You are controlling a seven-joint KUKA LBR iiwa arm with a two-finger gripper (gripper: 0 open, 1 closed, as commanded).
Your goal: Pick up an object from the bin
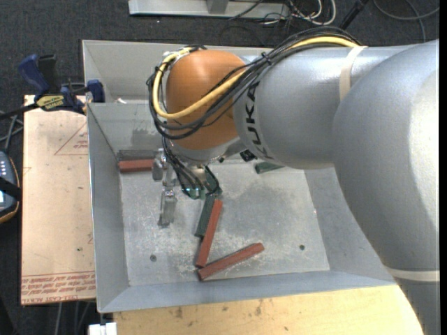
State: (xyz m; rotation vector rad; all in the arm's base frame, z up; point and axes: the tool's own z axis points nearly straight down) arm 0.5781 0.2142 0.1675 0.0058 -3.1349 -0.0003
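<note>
Grey metal bin (105, 208), approach step. From the left: a reddish-brown flat stick (136, 165) by the left wall; the claw (187, 202), spread and empty, low over the floor; just right, a slanted reddish-brown stick (211, 234) with a dark green strip (204, 220) alongside. Likely next move: shift right, straddle the slanted stick, close.

Dark carpeted floor (63, 12), tangled cables (307, 2)

arm (335, 103) reaches in from the right, orange wrist cover (202, 100) wrapped in looped cables (162, 96), gripper (183, 199) hanging just below it, pointed down, left of centre
</note>
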